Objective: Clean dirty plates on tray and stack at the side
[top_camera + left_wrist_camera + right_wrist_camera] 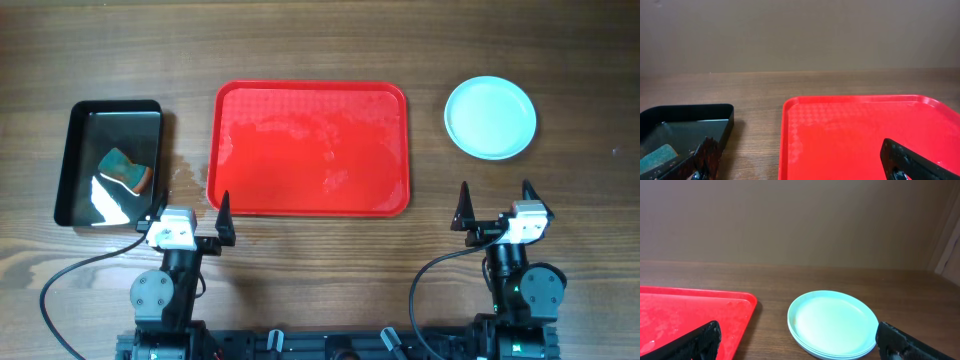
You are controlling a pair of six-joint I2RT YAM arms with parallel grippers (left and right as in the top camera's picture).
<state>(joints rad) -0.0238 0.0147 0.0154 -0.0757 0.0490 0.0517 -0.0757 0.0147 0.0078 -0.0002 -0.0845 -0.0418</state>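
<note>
Pale blue-white round shallow plates [490, 118] sit stacked on the wooden table [100, 40], right of the bare flat red plastic tray [310, 150]. They lie straight ahead of my right pincer [495, 205], well apart from my left pincer [190, 212]; both gape fully, holding nothing.

Red tray [310, 150]: flat bed bare, with only a low rim to cross. Right of the red tray, a broad strip of table [427, 150] separates it from the stacked plates [490, 117]. Left of it, a slightly wider strip runs to the black tray [110, 125], which holds a sponge [127, 170]. The left gripper [190, 208] stands at the red tray's near left corner and the right gripper [495, 190] near the plates, both with jaws wide apart.
</note>
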